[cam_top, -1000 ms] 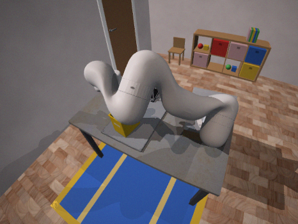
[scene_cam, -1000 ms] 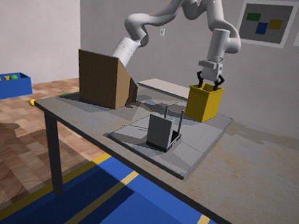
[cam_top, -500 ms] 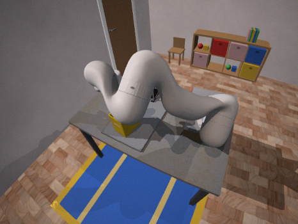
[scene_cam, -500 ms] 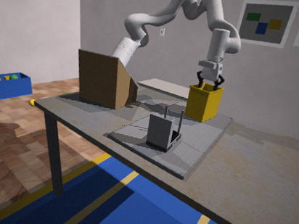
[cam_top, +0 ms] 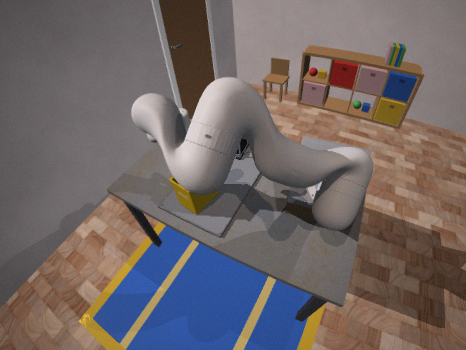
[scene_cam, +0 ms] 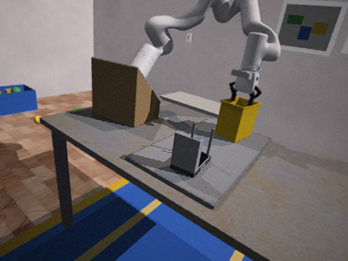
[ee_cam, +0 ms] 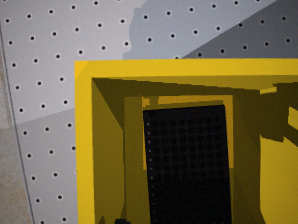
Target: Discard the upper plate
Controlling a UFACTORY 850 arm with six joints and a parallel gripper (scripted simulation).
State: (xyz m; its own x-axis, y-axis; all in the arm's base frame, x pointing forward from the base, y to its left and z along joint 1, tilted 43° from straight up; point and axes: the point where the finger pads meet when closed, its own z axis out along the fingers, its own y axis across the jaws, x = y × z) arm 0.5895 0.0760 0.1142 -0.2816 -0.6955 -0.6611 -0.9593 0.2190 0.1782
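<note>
Drop's done: plate [ee_cam: 187, 165] sits down in the bin [scene_cam: 237, 120] below your gripper [scene_cam: 244, 98], jaws wide, empty. Just lift straight out.

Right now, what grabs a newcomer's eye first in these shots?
The big white arm arching over the table, its open gripper poised at the mouth of the yellow bin. Inside the bin, the wrist view shows a black well plate lying free. Nearer the table's front stands the grey rack.

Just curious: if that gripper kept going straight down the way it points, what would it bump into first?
Probably the black well plate lying inside the yellow bin; the open gripper points straight into it.
</note>
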